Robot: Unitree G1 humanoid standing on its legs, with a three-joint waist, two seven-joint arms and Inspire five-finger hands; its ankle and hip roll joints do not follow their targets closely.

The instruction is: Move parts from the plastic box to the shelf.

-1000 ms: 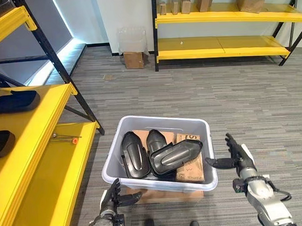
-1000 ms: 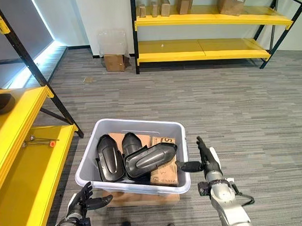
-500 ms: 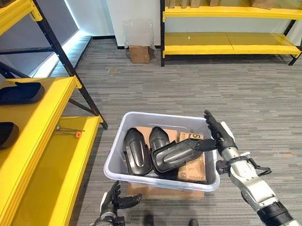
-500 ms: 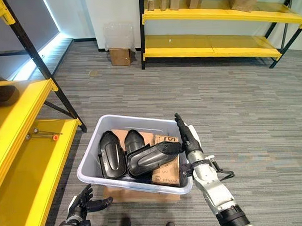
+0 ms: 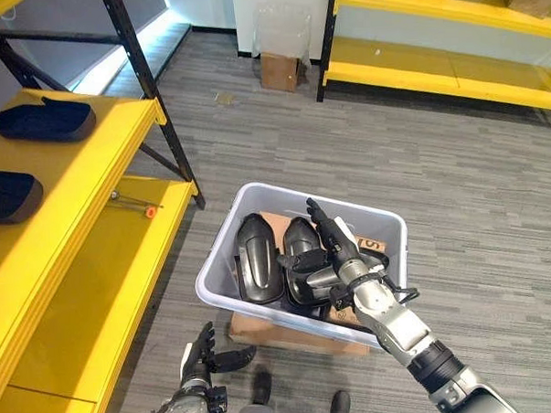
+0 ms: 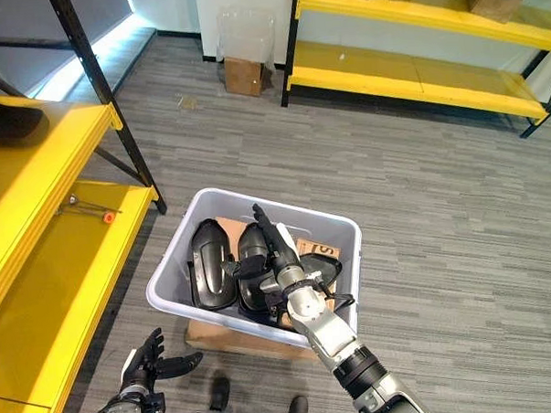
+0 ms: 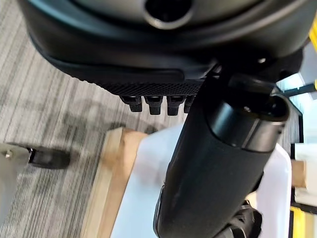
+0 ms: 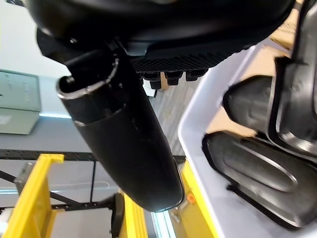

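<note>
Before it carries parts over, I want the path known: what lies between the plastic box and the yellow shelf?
Bare grey carpet separates the plastic box from the yellow shelf, as the left eye view shows.

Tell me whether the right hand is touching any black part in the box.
Cannot tell. In the left eye view the right hand, fingers straight, overlaps the black parts in the plastic box, but neither contact nor gap shows plainly.

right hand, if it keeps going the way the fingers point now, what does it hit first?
Likely the far wall of the plastic box. The right hand points over the black parts toward it; depth is unclear, so it could pass above.
</note>
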